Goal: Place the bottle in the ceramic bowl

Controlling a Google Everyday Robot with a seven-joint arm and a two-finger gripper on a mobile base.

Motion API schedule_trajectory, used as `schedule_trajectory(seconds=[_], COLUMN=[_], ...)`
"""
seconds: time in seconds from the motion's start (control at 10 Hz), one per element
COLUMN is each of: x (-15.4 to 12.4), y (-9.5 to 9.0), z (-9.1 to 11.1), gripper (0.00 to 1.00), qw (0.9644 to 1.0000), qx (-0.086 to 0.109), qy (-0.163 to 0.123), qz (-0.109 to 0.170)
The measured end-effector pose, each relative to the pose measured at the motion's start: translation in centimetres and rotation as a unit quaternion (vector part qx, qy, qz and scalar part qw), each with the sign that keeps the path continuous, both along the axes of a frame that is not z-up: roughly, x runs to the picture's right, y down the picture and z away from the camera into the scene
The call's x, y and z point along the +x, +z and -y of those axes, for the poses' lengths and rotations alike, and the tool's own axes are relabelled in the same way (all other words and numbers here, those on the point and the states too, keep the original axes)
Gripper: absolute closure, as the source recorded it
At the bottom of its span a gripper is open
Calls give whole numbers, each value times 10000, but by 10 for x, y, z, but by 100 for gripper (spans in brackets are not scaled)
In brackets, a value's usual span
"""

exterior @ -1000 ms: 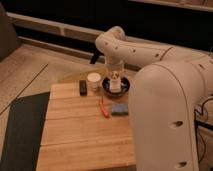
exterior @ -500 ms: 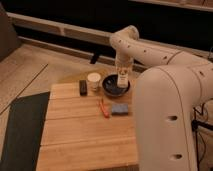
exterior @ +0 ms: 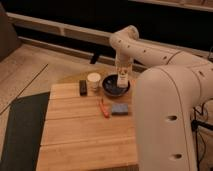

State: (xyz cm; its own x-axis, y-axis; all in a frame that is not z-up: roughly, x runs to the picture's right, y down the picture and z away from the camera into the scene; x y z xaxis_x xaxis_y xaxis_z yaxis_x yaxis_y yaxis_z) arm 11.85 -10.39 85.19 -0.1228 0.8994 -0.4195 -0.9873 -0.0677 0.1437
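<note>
Wooden tabletop fills centre frame. Your gripper [exterior: 122,71] hangs over the ceramic bowl [exterior: 111,89], fingers clenched on the bottle [exterior: 122,79]. It is held upright above the bowl's right side, likely so it lands inside, clear of the cream cup [exterior: 93,80].

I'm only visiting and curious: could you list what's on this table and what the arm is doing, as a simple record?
gripper: above the ceramic bowl, jaws shut on the bottle
bottle: cream-white, upright, held over the bowl
ceramic bowl: dark, near the table's far edge
cream cup: just left of the bowl
black block: left of the cup
red stick, blue pad: in front of the bowl
table: wooden
</note>
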Motion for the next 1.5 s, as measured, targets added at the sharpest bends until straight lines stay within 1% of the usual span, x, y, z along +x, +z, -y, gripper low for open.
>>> schedule_trajectory(seconds=[0.1, 0.2, 0.5, 0.6, 0.7, 0.9, 1.0, 1.1, 1.2, 1.3, 1.5], x=[-1, 0, 6, 6, 2, -14, -24, -30, -33, -31, -27], y=[11, 20, 56, 64, 77, 96, 106, 114, 120, 129, 138], z=[3, 6, 10, 11, 13, 15, 10, 2, -6, -17, -27], gripper=[100, 100, 100, 100, 100, 100, 100, 100, 100, 100, 100], qw=[9999, 9997, 9987, 9984, 9981, 9966, 9952, 9939, 9930, 9924, 9918], qx=[33, 48, -21, -29, -1, 79, 61, -2, -71, -175, -272], qy=[162, 251, 467, 527, 602, 774, 858, 917, 954, 979, 984], qz=[-4, -32, -198, -200, -108, 271, 473, 614, 691, 730, 769])
